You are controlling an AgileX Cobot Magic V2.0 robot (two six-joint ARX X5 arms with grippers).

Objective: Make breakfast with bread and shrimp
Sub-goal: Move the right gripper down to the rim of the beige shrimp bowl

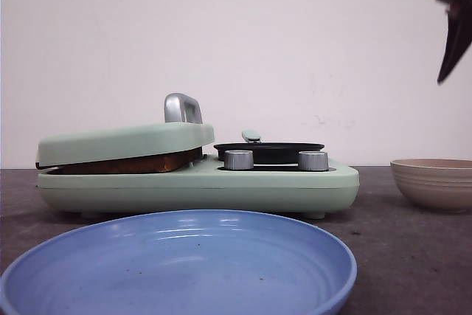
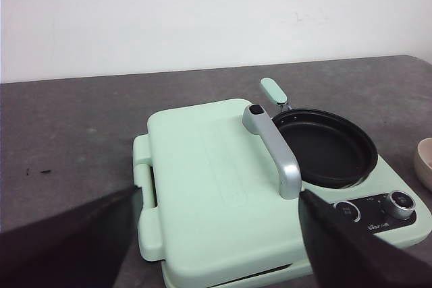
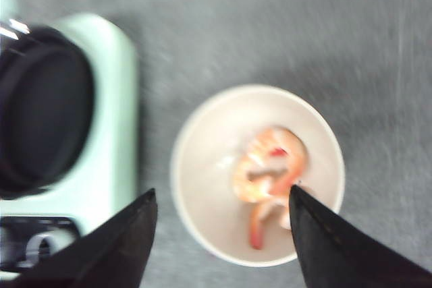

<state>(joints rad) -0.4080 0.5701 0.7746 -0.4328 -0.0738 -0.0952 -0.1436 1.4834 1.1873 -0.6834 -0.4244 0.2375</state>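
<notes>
A blue plate [image 1: 177, 263] sits nearest the front camera on the dark table [image 1: 413, 256], with a pale green breakfast maker [image 1: 199, 182] behind it. Its lid [image 2: 209, 166] is down over browned bread [image 1: 129, 164], whose edge shows in the gap. A black pan [image 2: 327, 146] rests on the appliance's right side. The shrimp [image 3: 270, 173] lie in a beige bowl [image 3: 202, 166] just to the right of the appliance. The right gripper [image 3: 223, 234] hovers above that bowl, fingers spread wide and holding nothing. The left gripper [image 2: 216, 234] hangs over the lid, fingers also wide apart and empty.
</notes>
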